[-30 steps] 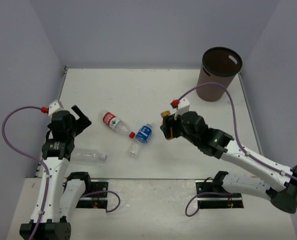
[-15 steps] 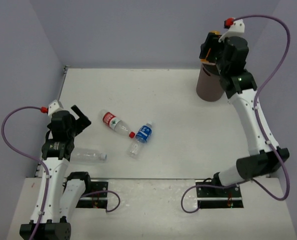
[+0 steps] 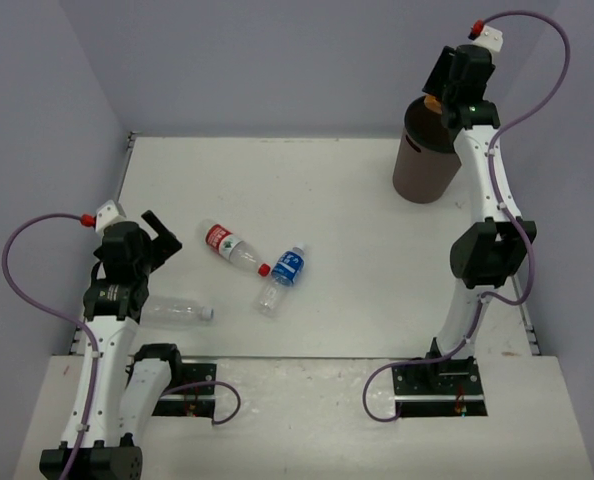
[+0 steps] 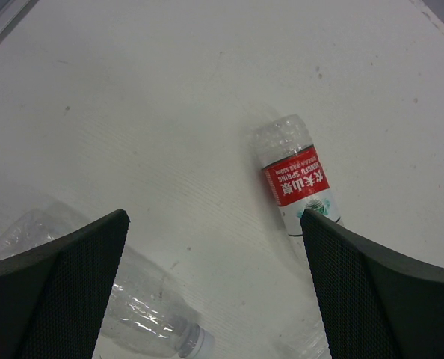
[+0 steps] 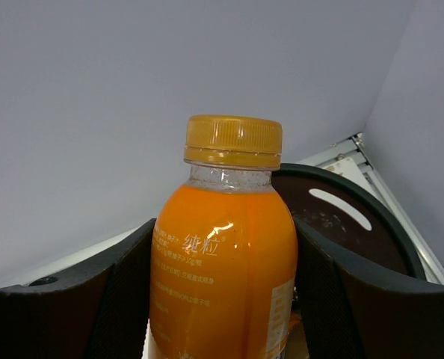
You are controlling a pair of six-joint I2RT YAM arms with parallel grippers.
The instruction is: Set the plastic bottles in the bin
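The right fingers are closed on an orange-filled bottle and grip its body on both sides, its yellow cap standing above their tips. The bin stands directly beneath them on the table, its dark rim and handle slot just behind the held bottle. The left fingers are spread wide and hold nothing, hanging above the table. The red-label bottle lies flat just ahead of one finger, and the plain clear bottle lies partly hidden under the other. Beyond the red-label bottle, farther from the left fingers, the blue-label bottle lies beside its red cap.
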